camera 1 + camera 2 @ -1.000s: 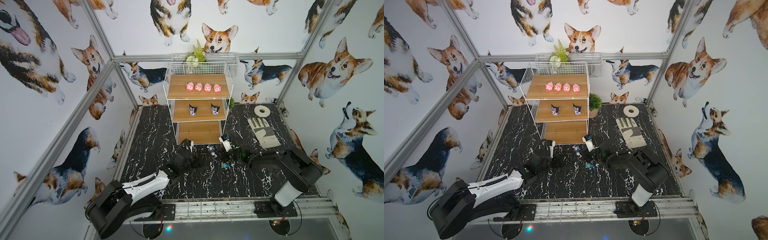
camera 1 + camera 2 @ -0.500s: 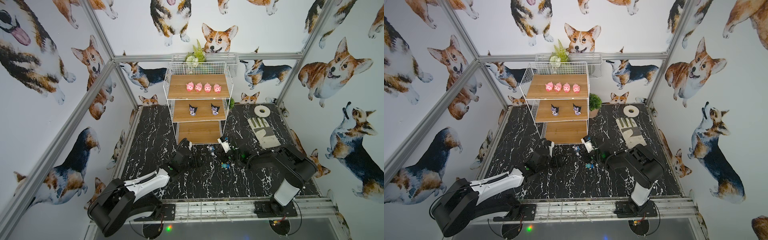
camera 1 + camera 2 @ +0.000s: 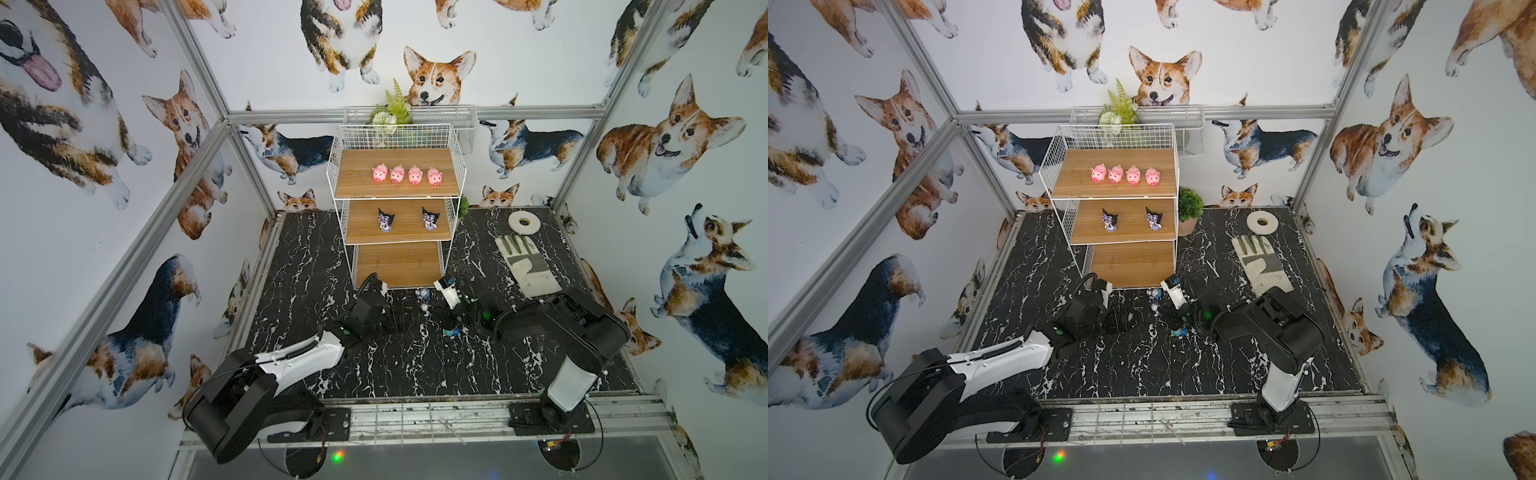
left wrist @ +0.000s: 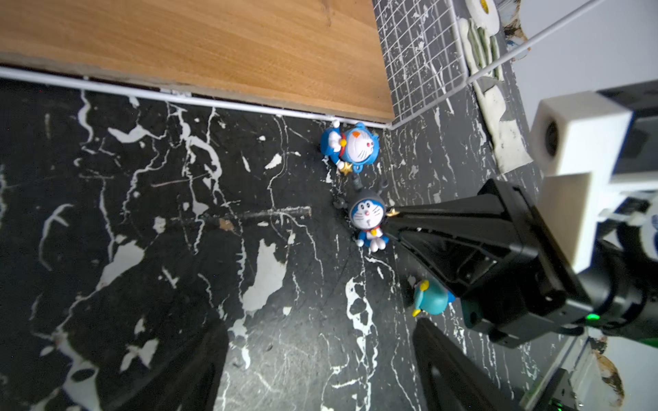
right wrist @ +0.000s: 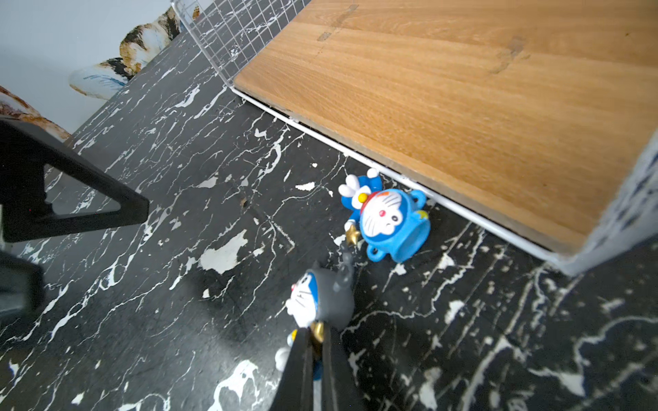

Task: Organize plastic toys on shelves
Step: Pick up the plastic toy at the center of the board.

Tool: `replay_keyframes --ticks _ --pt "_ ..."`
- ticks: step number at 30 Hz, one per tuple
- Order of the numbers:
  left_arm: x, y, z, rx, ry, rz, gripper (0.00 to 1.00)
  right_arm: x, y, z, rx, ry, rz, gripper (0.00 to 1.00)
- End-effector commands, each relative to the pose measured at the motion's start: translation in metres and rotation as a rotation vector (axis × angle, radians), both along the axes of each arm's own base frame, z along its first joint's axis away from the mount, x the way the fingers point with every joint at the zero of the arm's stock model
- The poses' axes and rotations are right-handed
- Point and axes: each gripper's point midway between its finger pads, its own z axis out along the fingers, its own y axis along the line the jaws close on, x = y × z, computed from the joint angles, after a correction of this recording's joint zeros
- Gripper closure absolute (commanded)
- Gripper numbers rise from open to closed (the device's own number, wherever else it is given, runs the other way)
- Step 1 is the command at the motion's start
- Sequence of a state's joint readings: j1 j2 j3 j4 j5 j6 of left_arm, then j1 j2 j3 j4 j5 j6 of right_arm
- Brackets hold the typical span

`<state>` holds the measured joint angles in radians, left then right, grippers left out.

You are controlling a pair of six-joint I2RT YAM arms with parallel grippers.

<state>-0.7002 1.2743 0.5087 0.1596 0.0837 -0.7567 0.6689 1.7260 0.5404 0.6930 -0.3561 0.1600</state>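
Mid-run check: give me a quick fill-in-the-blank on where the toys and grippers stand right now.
The top shelf carries ___ pink pigs.
The two black-and-purple figures stand on the ___ shelf.
The right gripper is shut on the blue figure with the ___ hood.
The left gripper is ___.
Missing words: four; middle; grey; open.

You've got four pink pigs point(image 3: 397, 174) on light-brown wood-grain shelves point(image 3: 357, 174), a grey-hooded blue-and-white figurine point(image 4: 368, 217) on the black white-veined tabletop point(image 3: 316, 257), and corgi-print walls point(image 3: 104, 124) all around.
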Motion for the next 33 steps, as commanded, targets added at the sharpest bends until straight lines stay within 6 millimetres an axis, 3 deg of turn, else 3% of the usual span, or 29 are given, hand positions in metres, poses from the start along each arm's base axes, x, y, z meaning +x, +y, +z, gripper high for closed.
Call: replay_keyframes --ticks 1,8,14,19,24,33 --pt "-0.001 -0.01 0.007 -0.039 0.061 -0.017 0.15 -0.003 0.006 0.018 -0.004 -0.134 0.048 0.99" --pt "0.0 -0.03 0.026 -0.045 0.121 -0.09 0.23 -0.017 0.022 0.039 -0.11 -0.365 0.143 1.0" --pt "0.003 -0.016 0.019 0.025 0.079 -0.041 0.31 -0.025 0.029 0.061 -0.031 -0.429 0.173 1.0" --pt "0.011 -0.021 0.024 0.007 0.079 -0.018 0.39 -0.03 0.032 0.073 0.04 -0.451 0.167 1.0" --pt "0.014 -0.038 0.033 -0.095 0.063 -0.029 0.45 -0.032 0.036 0.075 0.062 -0.448 0.169 1.0" --pt "0.018 -0.045 0.031 -0.139 0.047 0.006 0.51 -0.034 0.041 0.076 0.1 -0.443 0.166 1.0"
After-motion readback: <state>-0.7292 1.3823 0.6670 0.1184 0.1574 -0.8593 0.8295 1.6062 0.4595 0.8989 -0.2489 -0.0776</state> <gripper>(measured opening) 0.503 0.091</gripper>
